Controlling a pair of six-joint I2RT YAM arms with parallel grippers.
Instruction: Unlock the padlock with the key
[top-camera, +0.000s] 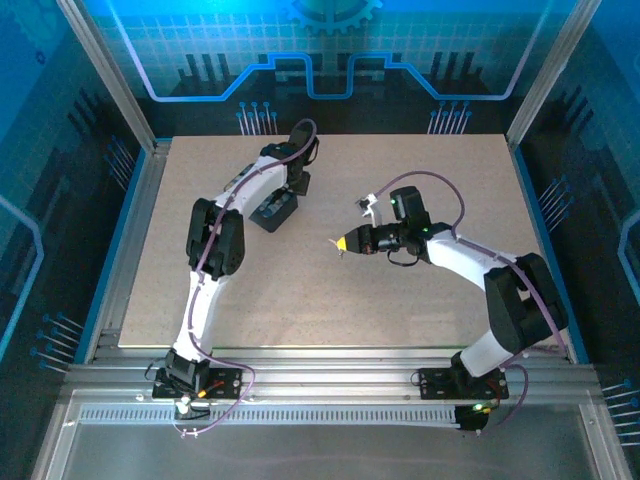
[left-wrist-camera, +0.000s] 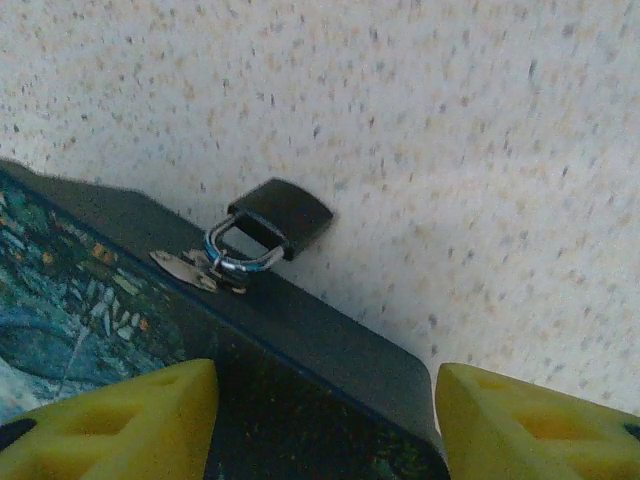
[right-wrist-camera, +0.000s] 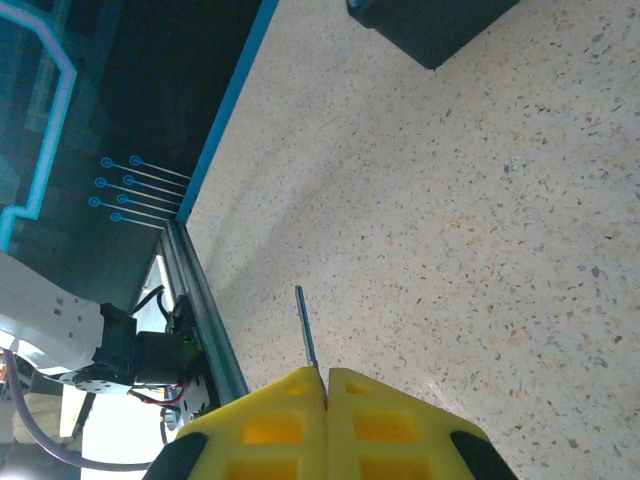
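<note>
Padlock (left-wrist-camera: 283, 215) lies at ten o'clock from our key (right-wrist-camera: 305, 328).
Right hand (right-wrist-camera: 326, 385) pinches it thinly, so we risk twisting; left hand (left-wrist-camera: 325, 410) wide astride tin (left-wrist-camera: 330, 345).

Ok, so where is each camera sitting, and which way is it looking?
Top external: fixed high above and behind the arms, looking down on the table; the left arm and right arm show whole.
Left wrist: on the left arm, looking down at the padlock at the tin's edge; its open left tool shows.
Right wrist: on the right arm, facing across the table toward its left edge; its right tool pinches the key.
Shared: both wrist views catch the tin.
</note>
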